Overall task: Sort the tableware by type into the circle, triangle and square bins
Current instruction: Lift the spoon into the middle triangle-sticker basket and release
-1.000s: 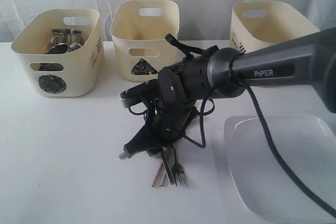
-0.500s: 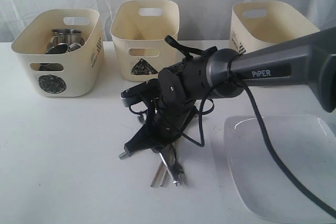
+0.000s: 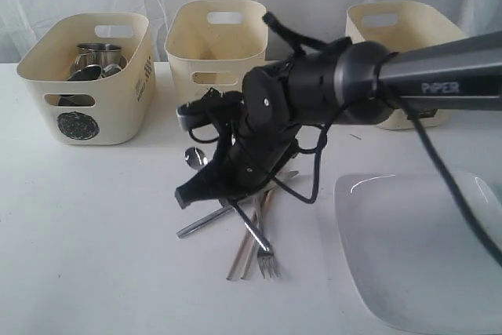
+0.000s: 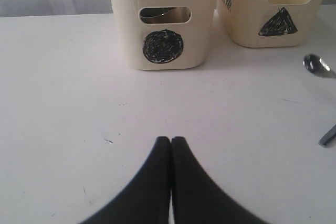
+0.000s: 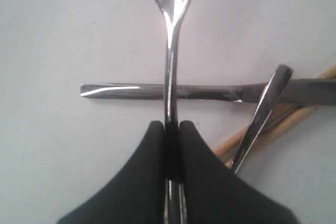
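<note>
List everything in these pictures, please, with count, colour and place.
bins: three, cream, at the back: circle bin left, triangle bin middle, third bin right.
steel mugs: number unclear, silver, inside the circle bin.
spoon: one, silver, in the right gripper.
knife: one, silver, on the table, mid-front.
chopsticks: one pair, wooden, by the knife.
plate: one, white, front right.
fork: one, silver, on the table.
left gripper: one, black, shut, empty.
right gripper: one, black, shut on the spoon.

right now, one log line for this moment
right gripper shut on spoon | left gripper shut, empty | mugs in circle bin | plate unsorted
</note>
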{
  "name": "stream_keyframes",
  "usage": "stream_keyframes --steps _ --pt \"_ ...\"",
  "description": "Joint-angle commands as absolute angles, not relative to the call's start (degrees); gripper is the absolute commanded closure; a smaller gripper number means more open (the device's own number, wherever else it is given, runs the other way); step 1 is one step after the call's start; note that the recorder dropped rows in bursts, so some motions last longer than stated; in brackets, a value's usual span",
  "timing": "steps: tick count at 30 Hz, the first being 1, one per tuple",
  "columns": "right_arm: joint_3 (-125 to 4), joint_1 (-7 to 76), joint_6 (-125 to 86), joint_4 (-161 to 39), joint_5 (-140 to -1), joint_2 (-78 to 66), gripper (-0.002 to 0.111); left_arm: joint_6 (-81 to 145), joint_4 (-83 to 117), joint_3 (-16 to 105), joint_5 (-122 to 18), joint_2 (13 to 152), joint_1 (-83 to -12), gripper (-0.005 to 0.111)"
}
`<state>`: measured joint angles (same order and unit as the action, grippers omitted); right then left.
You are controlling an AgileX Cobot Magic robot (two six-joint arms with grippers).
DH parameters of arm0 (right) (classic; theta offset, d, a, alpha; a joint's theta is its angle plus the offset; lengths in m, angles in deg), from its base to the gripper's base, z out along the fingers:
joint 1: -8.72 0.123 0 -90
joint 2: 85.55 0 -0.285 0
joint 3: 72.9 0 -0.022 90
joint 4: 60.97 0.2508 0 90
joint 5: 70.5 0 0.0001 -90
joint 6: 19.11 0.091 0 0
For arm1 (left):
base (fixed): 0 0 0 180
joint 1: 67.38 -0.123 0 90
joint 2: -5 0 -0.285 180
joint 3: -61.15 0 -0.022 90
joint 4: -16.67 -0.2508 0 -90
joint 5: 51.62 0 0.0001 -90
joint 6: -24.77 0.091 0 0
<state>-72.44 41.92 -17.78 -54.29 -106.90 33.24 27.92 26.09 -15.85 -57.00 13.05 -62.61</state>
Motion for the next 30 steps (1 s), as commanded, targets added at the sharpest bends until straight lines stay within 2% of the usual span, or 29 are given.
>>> stream_keyframes --steps 1,14,30 --pt "-72.15 41.70 -17.75 -53.92 -102.34 26.39 0.108 27.69 26.38 -16.07 -57.20 12.79 -62.63 0.107" --pt "-73.66 31.88 -7.73 -46.29 -79.12 24.44 0.108 27.69 26.38 -16.07 -57.20 12.79 -62.63 0.107" --pt "-103.25 26.23 -7.28 -44.47 -79.86 45.59 0.108 27.69 26.38 -16.07 -57.20 12.79 -62.63 0.107"
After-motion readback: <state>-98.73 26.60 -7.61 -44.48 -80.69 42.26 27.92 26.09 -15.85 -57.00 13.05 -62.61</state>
